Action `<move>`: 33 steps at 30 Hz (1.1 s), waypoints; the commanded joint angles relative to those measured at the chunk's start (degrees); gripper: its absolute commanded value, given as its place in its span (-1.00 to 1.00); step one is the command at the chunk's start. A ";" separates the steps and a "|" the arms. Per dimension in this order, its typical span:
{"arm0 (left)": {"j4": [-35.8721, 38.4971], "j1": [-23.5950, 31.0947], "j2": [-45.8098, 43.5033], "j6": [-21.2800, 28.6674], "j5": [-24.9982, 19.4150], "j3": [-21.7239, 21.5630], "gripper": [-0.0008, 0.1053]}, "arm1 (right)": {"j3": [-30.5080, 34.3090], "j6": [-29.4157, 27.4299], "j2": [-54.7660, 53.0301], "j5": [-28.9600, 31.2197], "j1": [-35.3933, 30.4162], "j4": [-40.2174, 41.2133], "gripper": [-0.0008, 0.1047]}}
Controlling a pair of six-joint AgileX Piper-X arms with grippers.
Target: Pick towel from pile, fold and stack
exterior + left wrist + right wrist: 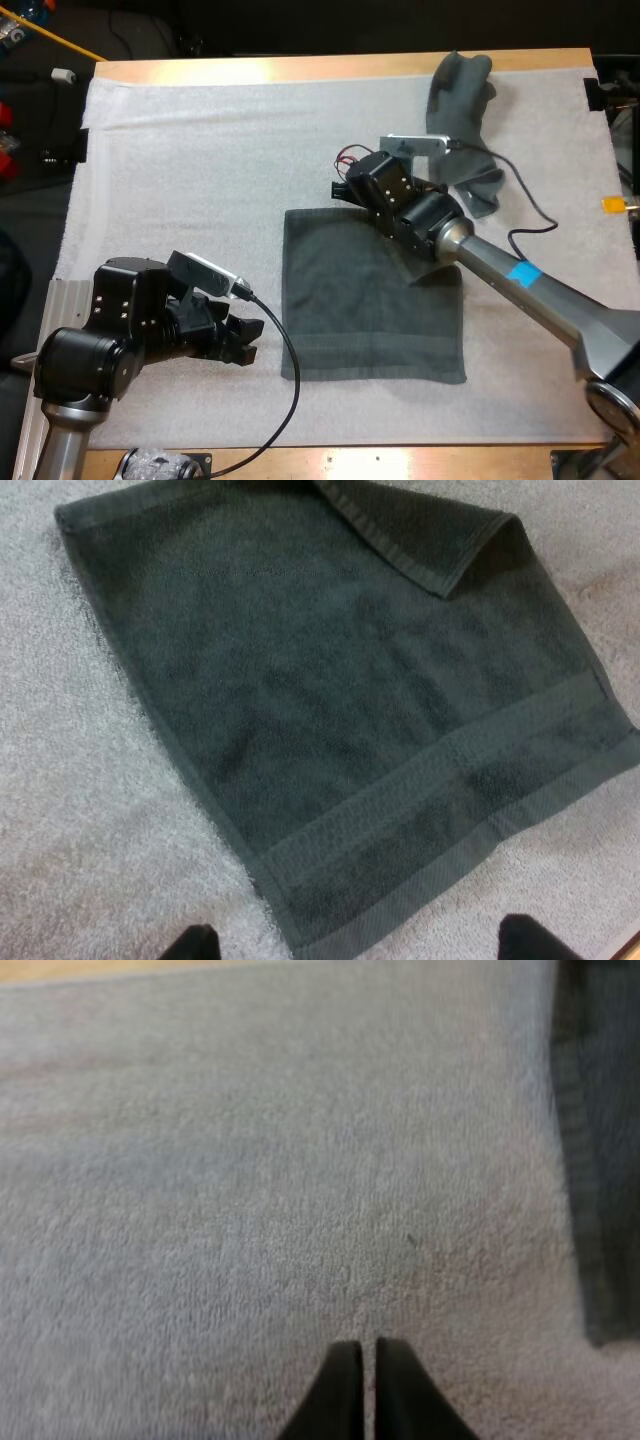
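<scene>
While the flat towel (pixel 370 320) is lying in the middle of the white mat (pixel 180 150), just right of the left gripper (pixel 250 340), whose fingers are standing apart and empty, its far right corner (pixel 440 530) is lying turned over. Folding it like that is risking a crooked fold. The right gripper (pixel 338 188), pinched together on nothing, is hovering at the towel's far edge. The towel is sitting almost square to the mat, banded hem facing near, showing no clear long axis.

So the dark grey-green towel (pixel 330 710) is lying spread out flat on the white mat (pixel 90 810). The corner farthest from my left pincer (pixel 365 942) is flipped back over itself. The woven hem band runs along the nearest edge. The black fingertips (pixel 198 945) sit wide apart, off the cloth.
</scene>
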 commanded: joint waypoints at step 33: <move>0.14 -0.25 -0.31 0.46 0.27 -0.37 0.06 | 3.99 -8.89 4.21 -22.54 -4.35 33.09 -0.99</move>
